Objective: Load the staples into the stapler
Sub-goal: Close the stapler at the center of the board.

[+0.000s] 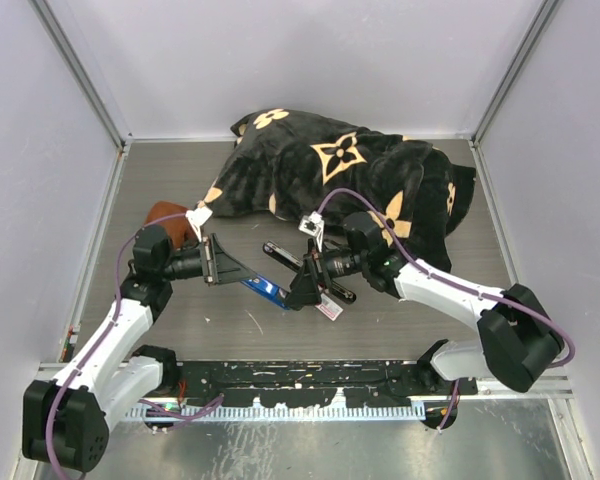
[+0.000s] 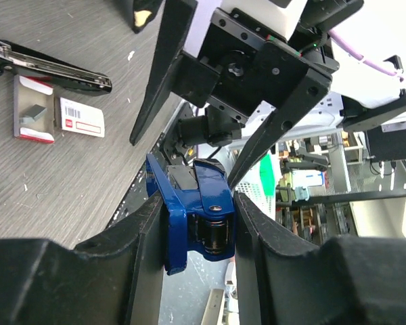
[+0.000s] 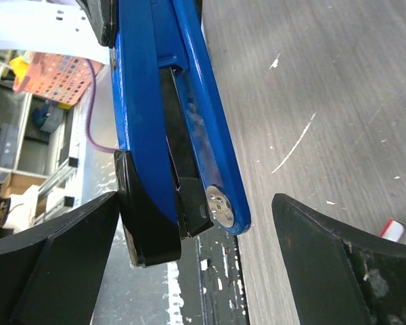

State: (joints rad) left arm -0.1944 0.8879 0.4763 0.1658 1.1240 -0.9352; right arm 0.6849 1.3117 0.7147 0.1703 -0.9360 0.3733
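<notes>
A blue stapler [image 1: 266, 290] hangs above the table. My left gripper [image 1: 242, 272] is shut on its hinge end [image 2: 201, 223], both pads pressed against the blue sides. My right gripper [image 1: 300, 294] stands open around the stapler's front end [image 3: 189, 196], which lies nearer the left finger [image 3: 61, 264] than the right one [image 3: 352, 271]. The blue top arm is parted a little from the black magazine. The staples [image 1: 328, 308] lie on the table to the right of the grippers: an open red-and-white tray with a small grey piece [image 2: 32, 116] and a labelled white sleeve [image 2: 81, 117] beside it.
A black stapler [image 1: 308, 268] lies opened out flat on the table just behind the staples. A black cloth with tan flower prints [image 1: 340, 170] covers the back of the table. A brown object [image 1: 166, 216] sits at the left. Grey walls close in three sides.
</notes>
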